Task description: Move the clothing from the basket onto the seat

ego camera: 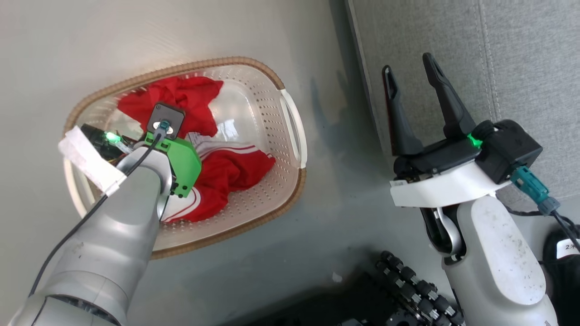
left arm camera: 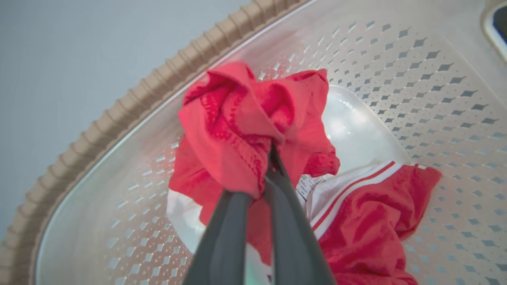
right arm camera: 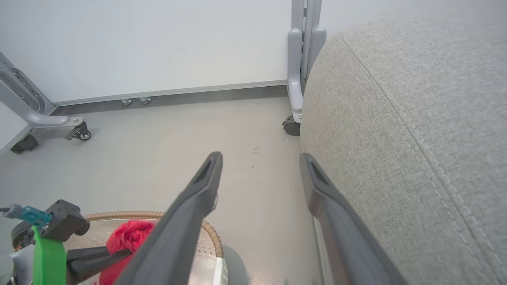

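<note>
Head view: the left arm reaches down into the basket (ego camera: 290,131), and its wrist covers the fingers. Beyond the wrist lies the plain garment (ego camera: 181,97). The striped garment (ego camera: 231,170) lies to the wrist's right and nearer the robot. The seat (ego camera: 498,54) stands off to this arm's right, past the basket's right handle and a strip of floor (ego camera: 335,203). The right gripper (ego camera: 408,68) hangs with its jaws apart and empty, just beside the seat's edge and well apart from the basket.

Left wrist view: the left gripper (left arm camera: 273,152) has its fingers together, pinched on a bunched fold of the plain garment that stands up ahead of the tips. The rest of that cloth drapes down onto the striped garment, which lies below and to the right of the fingers on the basket bottom. Whether the two garments are snagged together I cannot tell.

Right wrist view: the spread fingers point along the floor, and the seat rises close alongside the right-hand one. The basket and the left gripper, with red cloth at its tips, sit low to the left.

The carry likely turns on one fact: the seat lies to the right of the loaded left gripper and seemingly above the basket rim. So the move looks like a lift clear of the rim, then a swing rightward. The right arm is nearer the seat but holds nothing.
</note>
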